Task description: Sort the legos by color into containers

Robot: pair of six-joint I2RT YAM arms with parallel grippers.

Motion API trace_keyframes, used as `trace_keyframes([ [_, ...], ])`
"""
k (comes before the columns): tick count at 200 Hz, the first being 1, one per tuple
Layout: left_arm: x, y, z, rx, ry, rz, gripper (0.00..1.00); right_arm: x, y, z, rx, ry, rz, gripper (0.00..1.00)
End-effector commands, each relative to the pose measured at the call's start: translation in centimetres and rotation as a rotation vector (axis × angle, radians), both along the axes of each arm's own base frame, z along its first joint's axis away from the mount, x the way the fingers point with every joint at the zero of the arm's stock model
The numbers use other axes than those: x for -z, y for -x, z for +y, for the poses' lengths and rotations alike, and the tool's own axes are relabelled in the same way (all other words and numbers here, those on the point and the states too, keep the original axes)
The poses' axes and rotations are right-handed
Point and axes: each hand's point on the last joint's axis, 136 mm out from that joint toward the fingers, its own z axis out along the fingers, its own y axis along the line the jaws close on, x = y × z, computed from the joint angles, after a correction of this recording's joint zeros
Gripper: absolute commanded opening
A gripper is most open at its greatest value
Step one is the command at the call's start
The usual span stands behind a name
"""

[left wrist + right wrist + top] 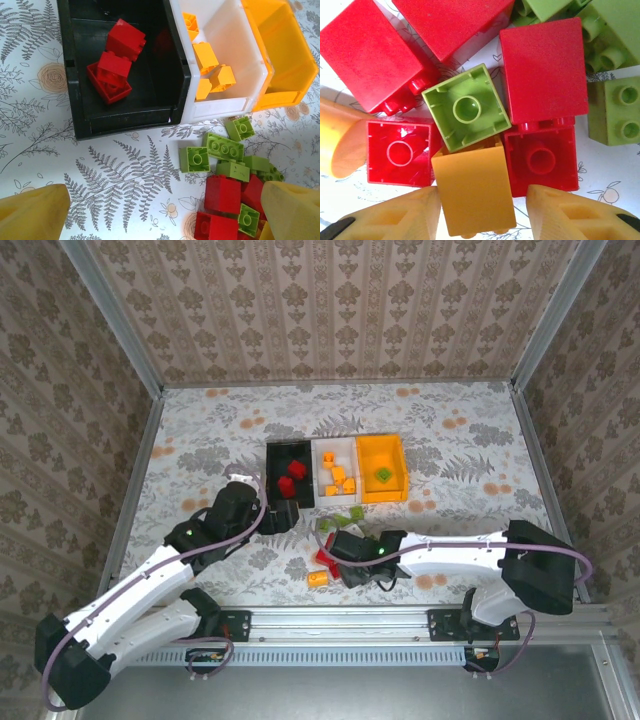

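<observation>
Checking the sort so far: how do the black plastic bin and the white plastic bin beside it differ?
The black rectangular plastic bin holds red plastic blocks; the white rectangular plastic bin holds orange plastic blocks. The black bin ends the row on the left; the white bin stands mid-row, between it and the orange plastic bin. Both are open-topped and similar in size.

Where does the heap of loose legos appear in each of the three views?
Top external: heap of loose legos, centre, just below the white bin.
Left wrist: heap at lower right.
Right wrist: heap across the whole middle.
Shared landmark: the leaf-print tablecloth under it.
</observation>
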Motion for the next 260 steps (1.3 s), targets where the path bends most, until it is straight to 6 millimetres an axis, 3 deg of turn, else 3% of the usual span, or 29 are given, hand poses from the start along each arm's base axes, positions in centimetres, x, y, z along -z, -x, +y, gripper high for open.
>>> trace_keyframes([
  [1,0.1,0.0,0.7,-0.029,-0.002,0.001,1.00,0.8,0.1,-1.2,-0.009,0.096,-0.005,0.51],
  [22,0.1,0.0,0.8,-0.029,-0.006,0.003,1.00,0.9,0.2,-1.2,-0.013,0.111,-0.009,0.50],
  [68,0.2,0.1,0.9,-0.032,-0.009,0.007,1.00,0.0,0.1,-1.5,0.000,0.096,-0.030,0.37],
  [105,0.1,0.1,0.8,-0.028,-0.001,0.010,1.00,-2.0,0.2,-2.7,0.029,0.071,-0.059,0.34],
  [149,0.2,0.2,0.6,-0.029,0.018,0.006,1.00,-6.7,-1.0,-2.7,0.057,-0.044,-0.127,0.34],
  [177,0.8,0.5,0.5,-0.020,0.042,0.006,1.00,-10.9,-4.8,-0.9,0.093,-0.168,-0.196,0.33],
  [213,2.0,1.3,0.6,0.006,0.019,0.037,0.99,-15.1,-12.6,1.3,0.214,-0.315,-0.291,0.34],
  [236,2.7,1.8,0.5,0.029,0.006,0.054,0.98,-14.2,-17.4,2.1,0.287,-0.301,-0.289,0.34],
  [260,3.6,2.7,-0.2,0.076,-0.034,0.067,0.98,-12.4,-20.7,2.7,0.330,-0.261,-0.261,0.34],
])
